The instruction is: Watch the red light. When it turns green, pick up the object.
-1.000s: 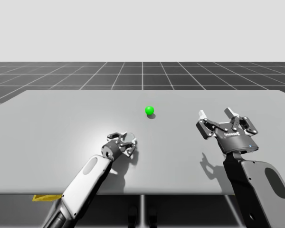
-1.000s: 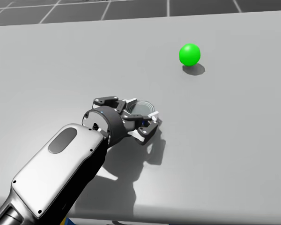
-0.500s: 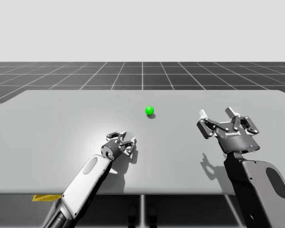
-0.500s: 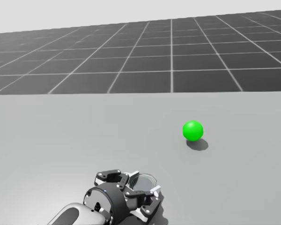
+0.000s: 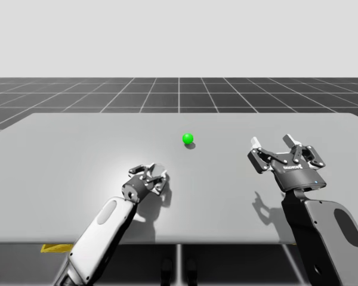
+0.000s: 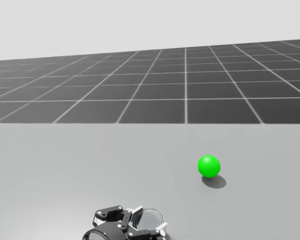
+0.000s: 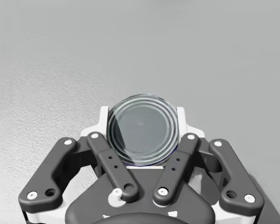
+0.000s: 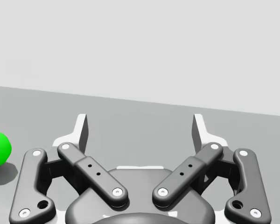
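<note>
Left wrist view has my left hand [image 7: 142,116] closed on the silvery round can [image 7: 142,136], gripping it from both sides at the rim (the can is upright, with its top towards the camera). The can is over the near-left part of the table [image 5: 59,155]; I cannot tell whether it has left the surface. Further out, beyond it and to the right, the light [image 6: 209,166] glows green, so the signal to go is given. My right hand [image 8: 140,128] hovers wide open over the table's right side, holding nothing. I judge the grasp made and the lift in hand. The next move calls for a straight rise with a firm grip, keeping the can level.
</note>
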Robot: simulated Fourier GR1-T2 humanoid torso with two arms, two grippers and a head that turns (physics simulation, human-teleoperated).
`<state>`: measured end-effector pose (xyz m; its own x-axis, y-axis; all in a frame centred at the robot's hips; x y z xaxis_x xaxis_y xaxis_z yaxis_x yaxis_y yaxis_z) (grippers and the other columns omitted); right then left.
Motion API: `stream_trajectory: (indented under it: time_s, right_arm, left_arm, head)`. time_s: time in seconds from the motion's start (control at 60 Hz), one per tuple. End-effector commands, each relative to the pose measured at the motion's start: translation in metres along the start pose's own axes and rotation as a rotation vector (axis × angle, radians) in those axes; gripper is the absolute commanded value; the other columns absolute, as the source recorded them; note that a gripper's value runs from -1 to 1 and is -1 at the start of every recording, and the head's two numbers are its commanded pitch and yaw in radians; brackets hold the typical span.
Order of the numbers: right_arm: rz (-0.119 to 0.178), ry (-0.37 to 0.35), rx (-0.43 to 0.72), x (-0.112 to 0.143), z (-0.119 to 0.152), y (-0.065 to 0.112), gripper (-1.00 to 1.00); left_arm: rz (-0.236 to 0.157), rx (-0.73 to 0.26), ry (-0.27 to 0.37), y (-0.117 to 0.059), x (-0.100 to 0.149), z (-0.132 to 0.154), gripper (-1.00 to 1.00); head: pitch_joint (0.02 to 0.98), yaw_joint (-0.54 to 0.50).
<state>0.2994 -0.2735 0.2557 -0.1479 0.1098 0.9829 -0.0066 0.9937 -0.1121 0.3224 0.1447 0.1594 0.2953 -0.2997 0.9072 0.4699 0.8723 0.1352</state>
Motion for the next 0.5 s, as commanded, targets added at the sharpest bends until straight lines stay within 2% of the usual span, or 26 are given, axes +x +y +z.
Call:
stream_trajectory:
  time_s: [0.017,0.15,0.183,0.233,0.317,0.367,0.45,0.483,0.5]
  right_arm:
    - [-0.002,0.004,0.002,-0.001,-0.001,0.000,-1.00]
    - [-0.007,0.006,0.003,-0.001,-0.001,-0.001,-1.00]
    - [-0.008,0.004,0.010,-0.001,-0.001,-0.001,-1.00]
    - [-0.008,0.005,0.011,-0.002,-0.001,-0.001,-1.00]
    - [-0.017,0.012,0.017,-0.001,-0.001,-0.002,-1.00]
    - [-0.023,0.015,0.023,-0.001,0.000,-0.002,-1.00]
    - [-0.032,0.017,0.025,-0.001,0.000,-0.003,-1.00]
    - [-0.032,0.017,0.027,-0.001,0.000,-0.003,-1.00]
    - [-0.040,0.022,0.034,-0.002,0.000,-0.003,-1.00]
  left_arm:
    - [-0.041,-0.084,-0.099,-0.003,0.040,0.011,1.00]
    - [-0.054,-0.045,-0.166,0.003,0.069,0.023,1.00]
    - [-0.067,-0.014,-0.203,0.006,0.082,0.028,1.00]
    - [-0.072,-0.003,-0.221,0.008,0.091,0.031,1.00]
    - [-0.114,0.061,-0.279,0.013,0.110,0.036,1.00]
    - [-0.117,0.072,-0.299,0.015,0.118,0.040,1.00]
    - [-0.143,0.123,-0.372,0.020,0.141,0.050,1.00]
    - [-0.145,0.139,-0.401,0.021,0.150,0.055,1.00]
    - [-0.144,0.152,-0.423,0.022,0.156,0.058,1.00]
  head:
    - [0.433,0.16]
    - [0.427,0.16]
    - [0.424,0.16]
    - [0.421,0.16]
    - [0.414,0.16]
    - [0.412,0.16]
    - [0.408,0.16]
    - [0.407,0.16]
    - [0.407,0.16]
